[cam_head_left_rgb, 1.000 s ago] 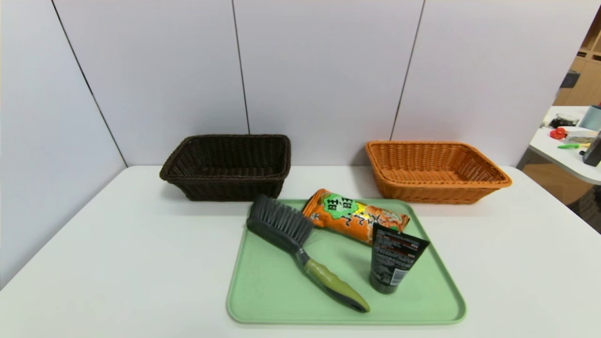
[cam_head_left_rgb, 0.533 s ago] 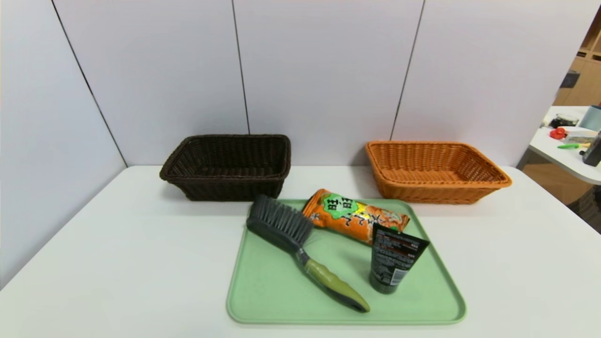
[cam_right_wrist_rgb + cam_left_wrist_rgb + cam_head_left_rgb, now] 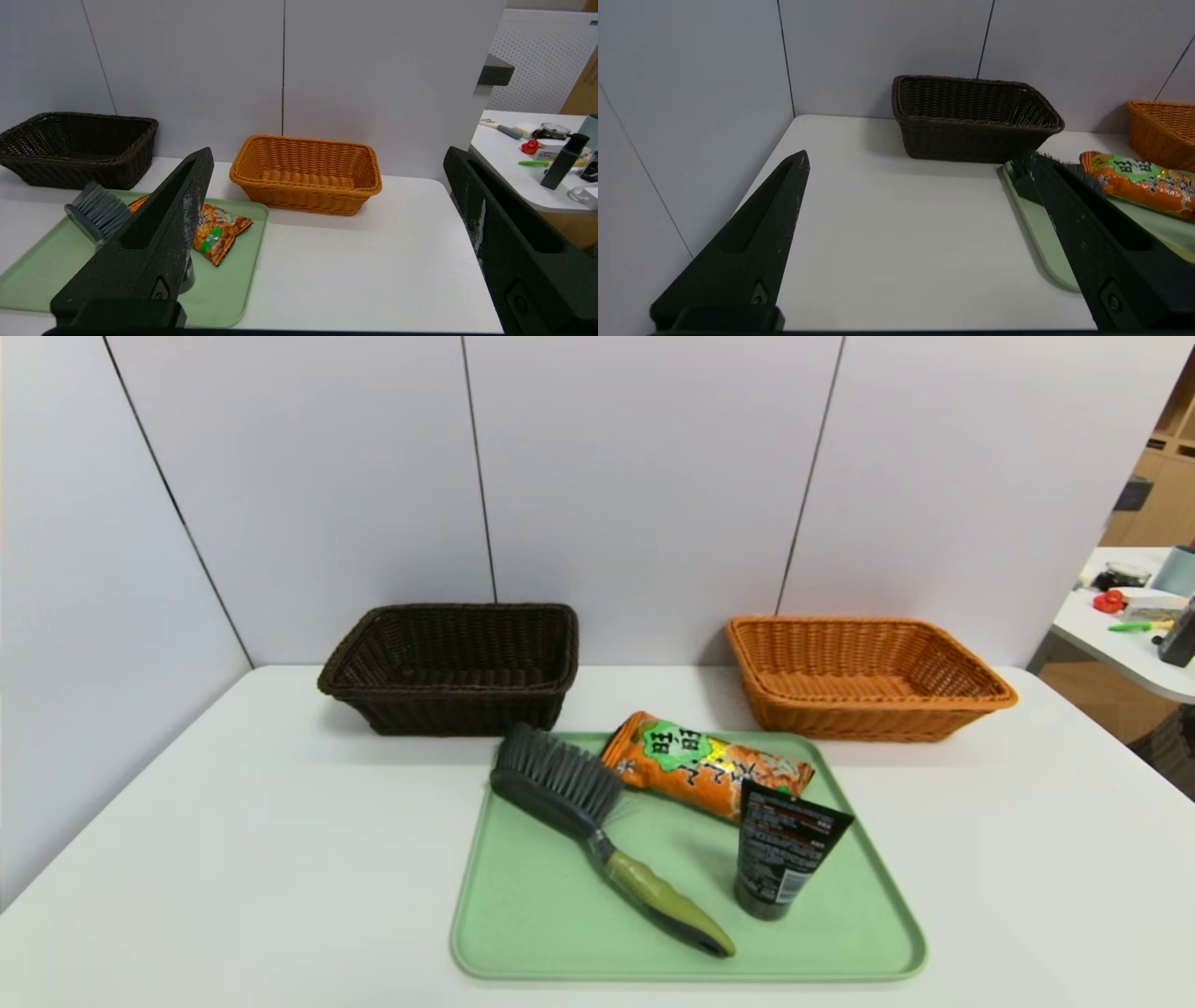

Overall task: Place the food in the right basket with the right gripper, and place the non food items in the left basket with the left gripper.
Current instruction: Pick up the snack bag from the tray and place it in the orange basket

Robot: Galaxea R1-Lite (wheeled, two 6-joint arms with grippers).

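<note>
The snack bag (image 3: 705,765) is lying along the tray's (image 3: 686,978) far edge, toward its far right corner — its long axis slanting from far left to near right, the black tube (image 3: 784,849) standing just in front of its right end. Your right jaws (image 3: 328,156) are rising off the tray's right edge, wide apart and holding nothing, and are probably nearer the bag; you are likely wanting them across its narrow width. Your left jaws (image 3: 920,156) are hanging off the tray's left edge — apart, gripping nothing.
</note>
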